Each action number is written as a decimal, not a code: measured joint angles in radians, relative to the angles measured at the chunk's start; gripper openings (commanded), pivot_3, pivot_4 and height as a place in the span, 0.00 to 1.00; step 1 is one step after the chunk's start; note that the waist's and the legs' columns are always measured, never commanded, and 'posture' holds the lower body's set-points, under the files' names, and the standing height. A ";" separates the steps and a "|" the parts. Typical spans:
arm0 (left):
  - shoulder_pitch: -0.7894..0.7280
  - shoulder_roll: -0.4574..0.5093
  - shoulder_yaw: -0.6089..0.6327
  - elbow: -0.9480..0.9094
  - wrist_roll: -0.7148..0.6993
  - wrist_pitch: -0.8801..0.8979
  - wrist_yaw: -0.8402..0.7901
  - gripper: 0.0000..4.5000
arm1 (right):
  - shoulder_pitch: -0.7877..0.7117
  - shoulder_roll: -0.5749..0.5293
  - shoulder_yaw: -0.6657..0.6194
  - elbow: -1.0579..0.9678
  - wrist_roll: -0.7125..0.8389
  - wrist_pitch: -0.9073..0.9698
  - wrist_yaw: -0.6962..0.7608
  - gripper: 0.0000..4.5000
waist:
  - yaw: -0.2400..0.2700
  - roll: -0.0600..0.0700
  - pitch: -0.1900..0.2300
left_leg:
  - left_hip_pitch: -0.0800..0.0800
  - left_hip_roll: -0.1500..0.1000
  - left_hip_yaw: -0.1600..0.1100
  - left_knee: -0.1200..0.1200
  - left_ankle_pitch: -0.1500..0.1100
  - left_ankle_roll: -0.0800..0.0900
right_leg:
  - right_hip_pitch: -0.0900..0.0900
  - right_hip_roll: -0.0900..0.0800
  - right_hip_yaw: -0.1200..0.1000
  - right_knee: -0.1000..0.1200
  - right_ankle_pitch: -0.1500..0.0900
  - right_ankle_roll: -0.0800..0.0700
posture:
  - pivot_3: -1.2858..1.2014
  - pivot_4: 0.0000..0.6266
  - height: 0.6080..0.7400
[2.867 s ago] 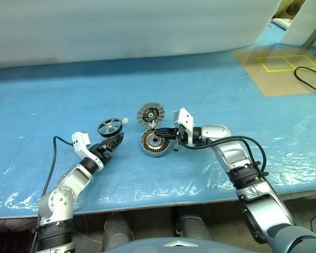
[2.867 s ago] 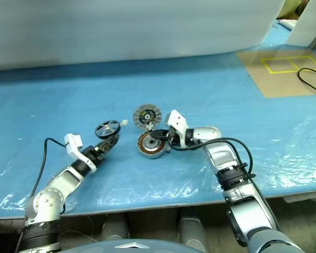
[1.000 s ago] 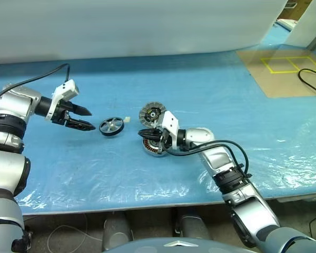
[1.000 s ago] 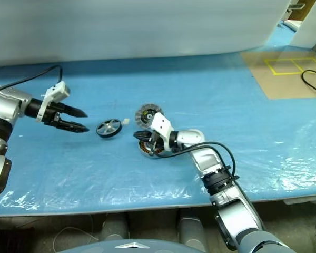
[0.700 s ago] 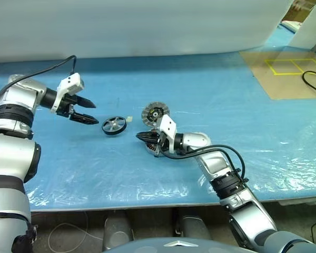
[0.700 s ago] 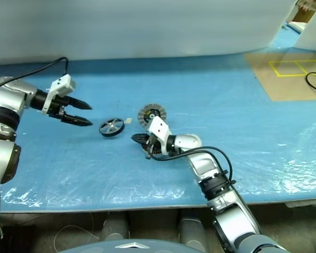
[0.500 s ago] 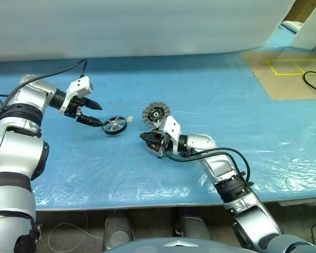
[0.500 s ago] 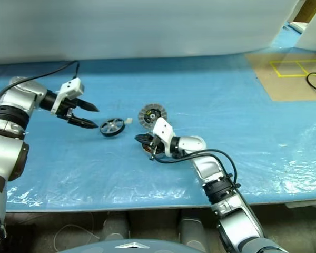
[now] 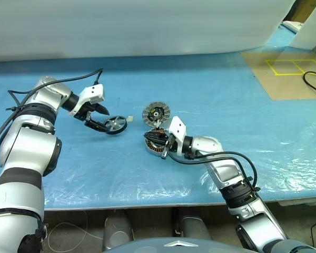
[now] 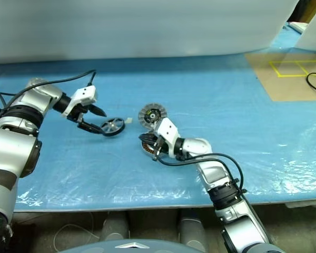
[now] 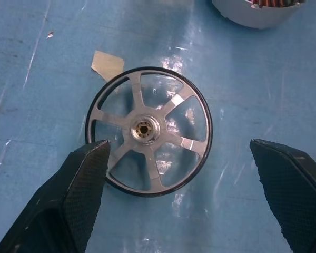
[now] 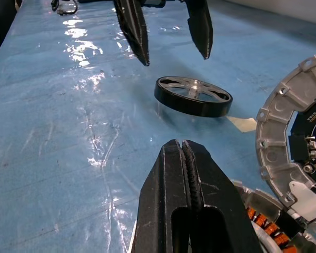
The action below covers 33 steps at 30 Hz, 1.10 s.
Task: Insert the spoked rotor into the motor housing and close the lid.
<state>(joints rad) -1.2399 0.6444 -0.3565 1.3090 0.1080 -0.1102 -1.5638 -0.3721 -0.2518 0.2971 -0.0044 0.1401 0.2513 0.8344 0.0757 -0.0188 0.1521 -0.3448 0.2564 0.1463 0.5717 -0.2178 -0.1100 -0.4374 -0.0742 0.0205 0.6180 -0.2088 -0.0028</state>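
The left gripper (image 11: 179, 174) hangs just over the spoked rotor (image 11: 149, 130) with its fingers spread wide, one tip at the dark rim, the other well clear. The rotor lies flat on the blue sheet (image 9: 210, 95), near the motor housing (image 9: 154, 144) and the lid (image 9: 156, 113). The right gripper (image 12: 185, 158), fingers pressed together (holding nothing), rests at the housing's edge. If the spread fingers close off-centre, I reckon the thin wheel could skid or flip on the slick plastic.
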 measured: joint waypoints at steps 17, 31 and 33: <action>-0.012 -0.068 0.055 0.036 0.117 0.012 0.134 1.00 | 0.041 -0.003 0.000 -0.054 0.000 0.038 -0.045 0.00 | 0.000 0.000 0.000 | 0.000 0.000 0.000 0.000 0.000 0.000 | 0.000 0.000 0.000 0.000 0.000 0.000 | 0.52 0.24 1.00; -0.023 -0.096 0.062 0.055 0.189 0.075 0.146 1.00 | 0.059 -0.004 0.000 -0.076 0.000 0.044 -0.073 0.00 | -0.001 0.000 0.000 | 0.000 0.000 0.000 0.000 0.000 0.000 | 0.000 0.000 0.001 0.000 0.000 0.001 | 0.52 0.24 1.00; -0.023 -0.097 0.065 0.057 0.192 0.079 0.151 1.00 | 0.064 -0.005 0.000 -0.077 0.000 0.044 -0.074 0.00 | 0.000 0.000 0.000 | 0.000 0.000 0.000 0.000 0.000 0.000 | 0.000 0.000 0.001 0.000 0.000 0.001 | 0.52 0.24 1.00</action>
<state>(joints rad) -1.2630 0.5470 -0.2910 1.3657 0.3004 -0.0310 -1.4126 -0.3079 -0.2570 0.2967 -0.0813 0.1402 0.2955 0.7604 0.0755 -0.0189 0.1525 -0.3444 0.2563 0.1462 0.5716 -0.2178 -0.1100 -0.4373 -0.0742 0.0211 0.6179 -0.2085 -0.0023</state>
